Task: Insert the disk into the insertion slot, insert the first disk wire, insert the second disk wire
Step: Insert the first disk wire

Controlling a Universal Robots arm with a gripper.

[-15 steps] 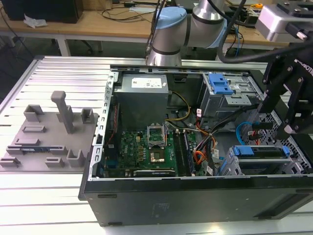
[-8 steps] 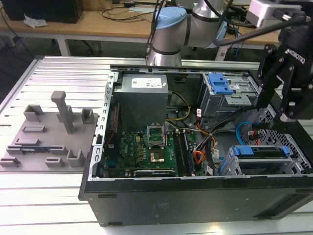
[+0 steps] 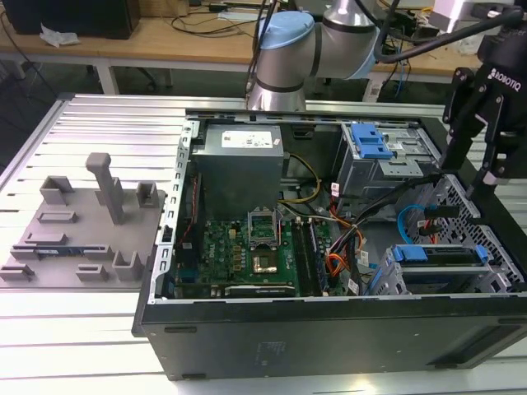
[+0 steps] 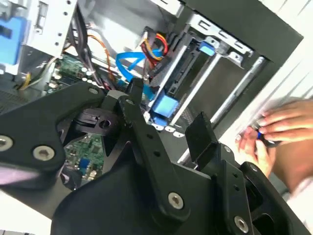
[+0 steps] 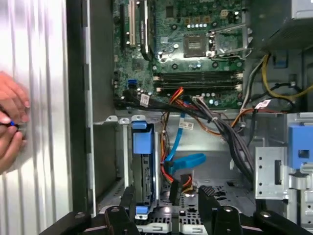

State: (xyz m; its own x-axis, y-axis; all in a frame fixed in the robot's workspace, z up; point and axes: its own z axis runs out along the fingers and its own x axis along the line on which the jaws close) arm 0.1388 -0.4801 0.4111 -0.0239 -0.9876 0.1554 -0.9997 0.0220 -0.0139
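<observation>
Slatted metal table (image 3: 99,132) carries an open black computer case (image 3: 329,329), lying on its side. Robot arm (image 3: 288,58) stands behind the case at the far edge. A grey moulded fixture tray (image 3: 74,226) sits on the table at the exterior view's left, just beside the case.

Inside the case:
- Grey power-supply box (image 3: 239,160) at far left, with the green motherboard (image 3: 239,251) nearer, in front of it.
- Taller drive cage (image 3: 387,169) with a blue latch on top, at far right.
- The insertion slot (image 3: 494,239), the perforated cage, at near right.

The disk (image 3: 440,276) sits inside the insertion slot, with its blue carrier bracket at the end that faces the case interior. In the first wrist view the disk (image 5: 143,171) stands on edge between the cage walls.

The gripper (image 3: 469,169) hangs over the far right side of the slot. Its fingers are spread apart and clamp nothing; see the first wrist view (image 5: 166,196).

The second disk wire (image 5: 188,160) curves loose on the case floor just beside the disk. I cannot tell whether its plug end is seated. The first disk wire (image 5: 183,181) lies near it, with its dark plug between the spread fingers. I cannot tell whether they touch.

A person's hand (image 5: 12,122) rests on the table outside the case wall, pinching something small.
</observation>
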